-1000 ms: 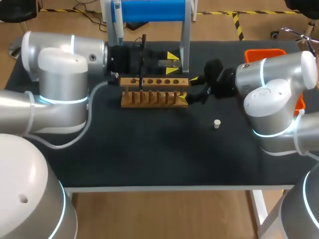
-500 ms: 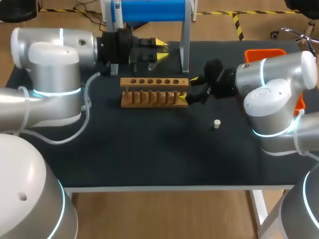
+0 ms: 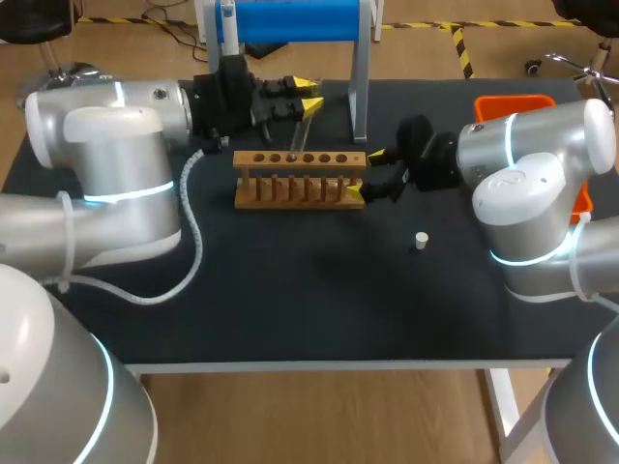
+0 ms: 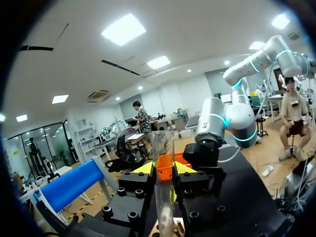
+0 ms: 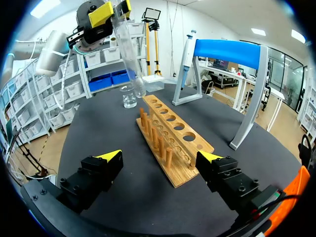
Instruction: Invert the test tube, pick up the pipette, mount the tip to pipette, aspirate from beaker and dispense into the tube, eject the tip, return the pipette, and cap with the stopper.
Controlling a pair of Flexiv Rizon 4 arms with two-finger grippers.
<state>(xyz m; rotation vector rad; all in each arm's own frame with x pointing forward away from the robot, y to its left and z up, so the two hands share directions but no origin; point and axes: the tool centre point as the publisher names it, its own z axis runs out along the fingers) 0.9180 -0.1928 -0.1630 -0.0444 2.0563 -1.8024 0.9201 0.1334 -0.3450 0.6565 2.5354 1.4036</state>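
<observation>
My left gripper (image 3: 302,97) hangs behind the wooden tube rack (image 3: 300,179), shut on a clear glass test tube (image 3: 299,131). The tube slants down toward the rack's top holes, its lower end just above them. In the left wrist view the tube (image 4: 163,197) is pinched between the two yellow tips. The right wrist view shows the tube (image 5: 128,44) tilted over the rack (image 5: 173,131). My right gripper (image 3: 370,174) is open, its fingers on either side of the rack's right end. A white stopper (image 3: 421,240) lies on the mat. The pipette (image 3: 227,29) hangs on its stand.
The blue-topped pipette stand (image 3: 290,19) rises at the table's back edge. An orange bin (image 3: 513,101) sits at the back right, partly behind my right arm. A small glass beaker (image 5: 129,98) stands past the rack's far end.
My left arm moved the test tube a short way and turned its wrist; the tube now slants over the rack's holes. The right arm has not moved.
</observation>
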